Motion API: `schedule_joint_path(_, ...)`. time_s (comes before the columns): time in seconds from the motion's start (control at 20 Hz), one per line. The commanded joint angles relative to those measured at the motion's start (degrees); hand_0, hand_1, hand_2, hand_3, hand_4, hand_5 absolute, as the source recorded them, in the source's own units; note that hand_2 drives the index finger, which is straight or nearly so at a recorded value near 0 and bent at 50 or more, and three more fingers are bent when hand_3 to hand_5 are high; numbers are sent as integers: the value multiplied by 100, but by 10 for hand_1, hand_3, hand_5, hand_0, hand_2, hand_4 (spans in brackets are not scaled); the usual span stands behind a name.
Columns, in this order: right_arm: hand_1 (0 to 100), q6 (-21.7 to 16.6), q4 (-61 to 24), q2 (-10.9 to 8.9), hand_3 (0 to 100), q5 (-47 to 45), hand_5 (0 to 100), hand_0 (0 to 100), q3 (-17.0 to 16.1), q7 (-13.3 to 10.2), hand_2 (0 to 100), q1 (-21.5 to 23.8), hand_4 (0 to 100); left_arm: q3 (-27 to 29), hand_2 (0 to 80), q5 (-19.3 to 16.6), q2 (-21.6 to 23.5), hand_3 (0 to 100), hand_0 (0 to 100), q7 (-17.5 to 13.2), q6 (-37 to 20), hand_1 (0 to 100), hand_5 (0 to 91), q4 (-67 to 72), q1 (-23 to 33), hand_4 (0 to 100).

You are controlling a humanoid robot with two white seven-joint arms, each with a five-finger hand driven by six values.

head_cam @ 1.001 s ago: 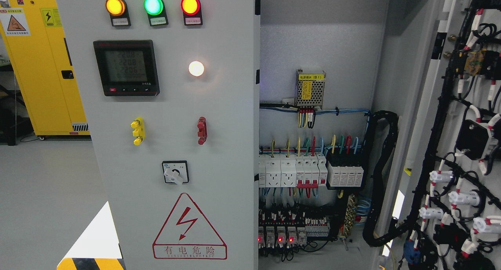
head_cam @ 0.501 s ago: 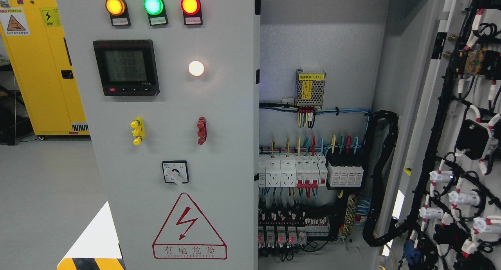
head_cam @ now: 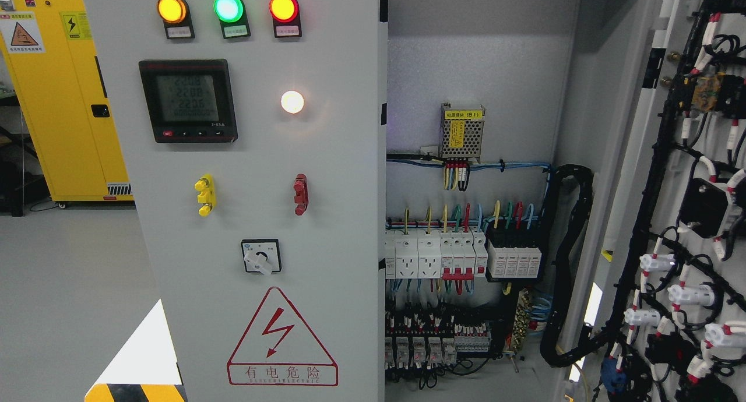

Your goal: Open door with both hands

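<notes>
Nothing in view has moved since the earlier frames: the right door (head_cam: 670, 186) stands swung wide, exposing the wiring (head_cam: 460, 262), neither robot hand in view.

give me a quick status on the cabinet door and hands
No robot hand in view. Right door swung wide open, wiring exposed. Left door shut. Nothing in the way of it.

The big gray door (head_cam: 326, 175) in the middle looks like smooth painted metal, not shiny. Its round lights (head_cam: 228, 7) at the top look like glossy plastic. The yellow cabinet (head_cam: 64, 99) at the upper left looks shiny. The wires (head_cam: 568, 262) at the right look rubbery.
</notes>
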Motion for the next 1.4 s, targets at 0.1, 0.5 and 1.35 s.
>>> schedule_joint_path(0.1, 500, 938, -2042, 251, 0, 0, 0, 0, 188, -4, 40, -647, 0, -2, 0, 0, 87, 0, 120, -8, -23, 556, 0, -8, -1, 0)
schedule_joint_path(0.5, 500, 1221, -1507, 313, 0, 53, 0, 0, 197, -4, 40, -1604, 0, 7, 0, 26, 44, 0, 120, -8, -23, 556, 0, -8, -1, 0)
schedule_joint_path(1.35, 500, 1590, 550, 287, 0, -9, 0, 0, -146, -13, 40, -3846, 0, 7, 0, 0, 17, 0, 120, -8, -128, 556, 0, -8, -1, 0)
